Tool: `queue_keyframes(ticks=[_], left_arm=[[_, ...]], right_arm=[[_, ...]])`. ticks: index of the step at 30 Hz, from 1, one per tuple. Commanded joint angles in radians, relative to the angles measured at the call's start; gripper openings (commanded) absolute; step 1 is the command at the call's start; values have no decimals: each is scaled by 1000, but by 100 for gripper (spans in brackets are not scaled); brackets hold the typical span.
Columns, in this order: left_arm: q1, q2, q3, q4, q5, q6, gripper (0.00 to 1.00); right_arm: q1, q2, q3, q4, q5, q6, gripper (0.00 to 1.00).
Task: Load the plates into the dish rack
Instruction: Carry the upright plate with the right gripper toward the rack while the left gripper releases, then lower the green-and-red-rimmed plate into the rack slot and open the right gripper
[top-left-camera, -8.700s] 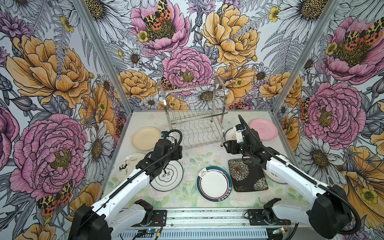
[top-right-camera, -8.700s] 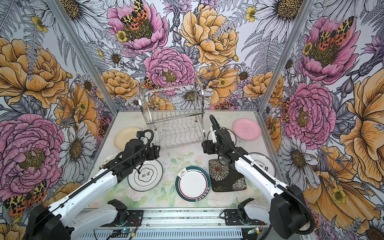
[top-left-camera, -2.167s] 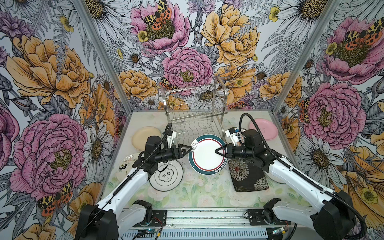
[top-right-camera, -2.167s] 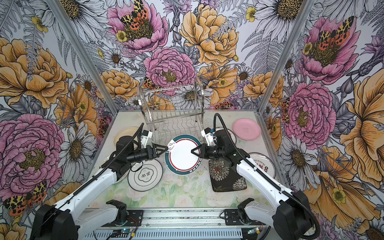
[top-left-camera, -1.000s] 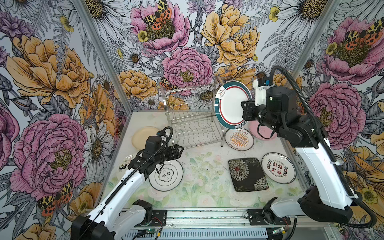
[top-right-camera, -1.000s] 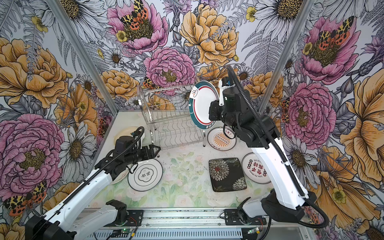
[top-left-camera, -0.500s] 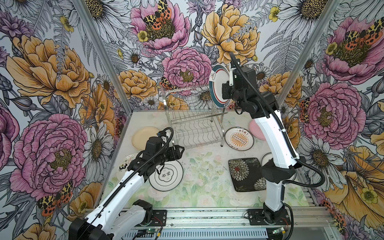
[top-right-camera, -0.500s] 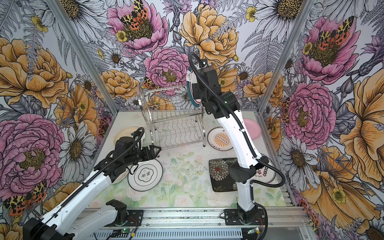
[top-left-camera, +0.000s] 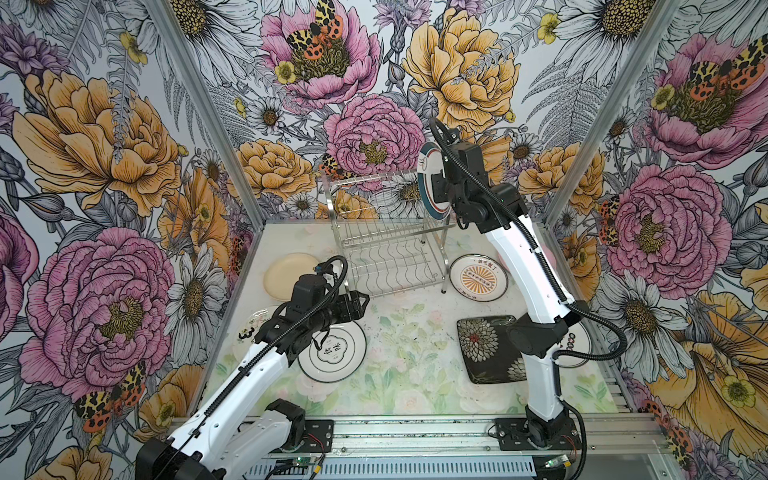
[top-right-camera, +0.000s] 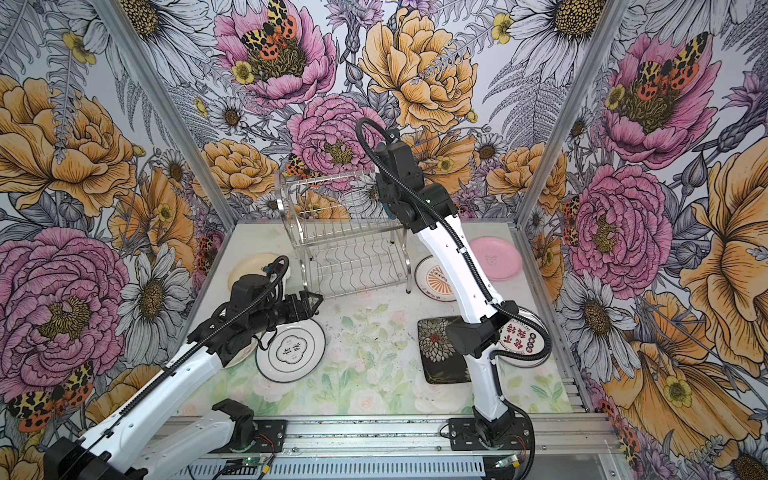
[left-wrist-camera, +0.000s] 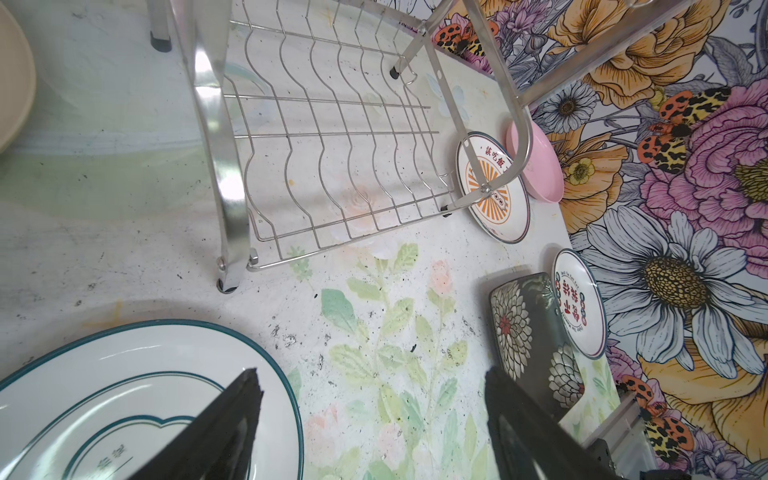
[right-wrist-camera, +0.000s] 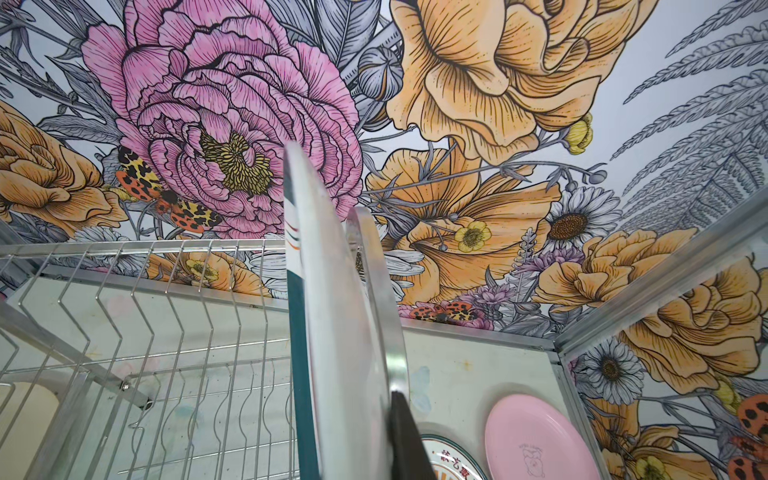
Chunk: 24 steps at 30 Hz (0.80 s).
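Glazed ceramic, so the teal-rimmed plate (top-left-camera: 426, 178) should be stiff, fairly heavy, slick and easy to chip; the rim is the place to pinch it, deep enough that it cannot swing. The right gripper (top-left-camera: 439, 185) is clenched on that rim, holding the plate on edge above the dish rack (top-left-camera: 333, 216), over the right end of its upper tier. Neither tier holds a plate. The left gripper (top-left-camera: 359, 301) hangs spread wide and empty just in front of the rack. The cream plate (top-left-camera: 289, 274) lies left of the rack, the sunburst plate (top-left-camera: 478, 276) right of it, the black square plate (top-left-camera: 488, 349) well in front
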<state>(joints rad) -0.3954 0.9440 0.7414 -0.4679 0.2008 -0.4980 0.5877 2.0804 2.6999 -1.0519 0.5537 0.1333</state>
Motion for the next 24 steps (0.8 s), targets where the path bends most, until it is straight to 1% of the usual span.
queue_keyframes(ticks=[1, 12, 19, 24], left_arm=[[-7, -4, -3, -2, -24, -9, 85], [-7, -4, -8, -2, -27, -7, 85], [-8, -10, -14, -2, -31, -8, 85], [-8, -10, -14, -3, -30, -7, 85]], right_arm=[[-5, 22, 38, 67, 54, -1, 0], [-1, 72, 39, 76, 93, -9, 0], [6, 79, 28, 76, 108, -8, 0], [8, 61, 4, 76, 114, -6, 11]])
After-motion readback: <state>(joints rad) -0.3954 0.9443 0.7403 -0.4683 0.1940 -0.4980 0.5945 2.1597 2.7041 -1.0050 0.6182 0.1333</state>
